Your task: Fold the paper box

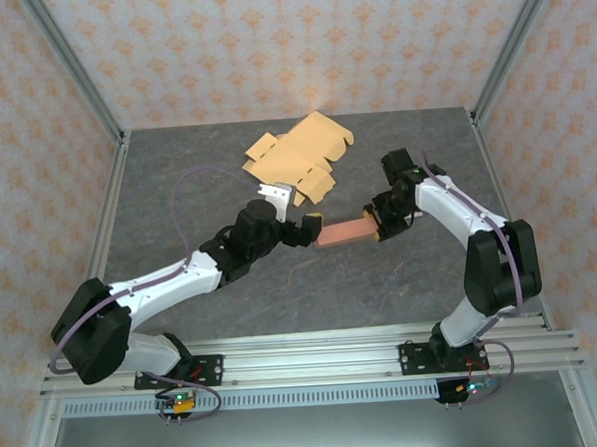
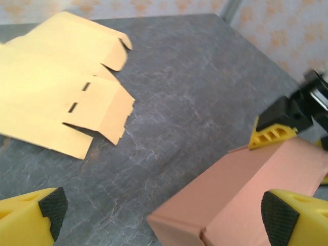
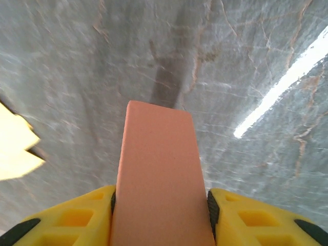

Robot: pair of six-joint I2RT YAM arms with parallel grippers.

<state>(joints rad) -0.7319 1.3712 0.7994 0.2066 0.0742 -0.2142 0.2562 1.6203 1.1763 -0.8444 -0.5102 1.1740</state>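
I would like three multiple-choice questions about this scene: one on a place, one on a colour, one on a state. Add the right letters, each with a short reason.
1. Where does the flat yellow sheet lie?
A) on the floor
B) on the table, farther back than the box
C) between the arm bases

2. What colour is the box?
A) pink
B) green
C) white

3. How is the right pincer?
A) wide open, away from everything
B) shut on the yellow sheet
C) shut on the box

Answers:
1 B: the top view shows it flat on the far half of the table.
2 A: every view shows it pink.
3 C: the right wrist view shows the box clamped between its fingers.
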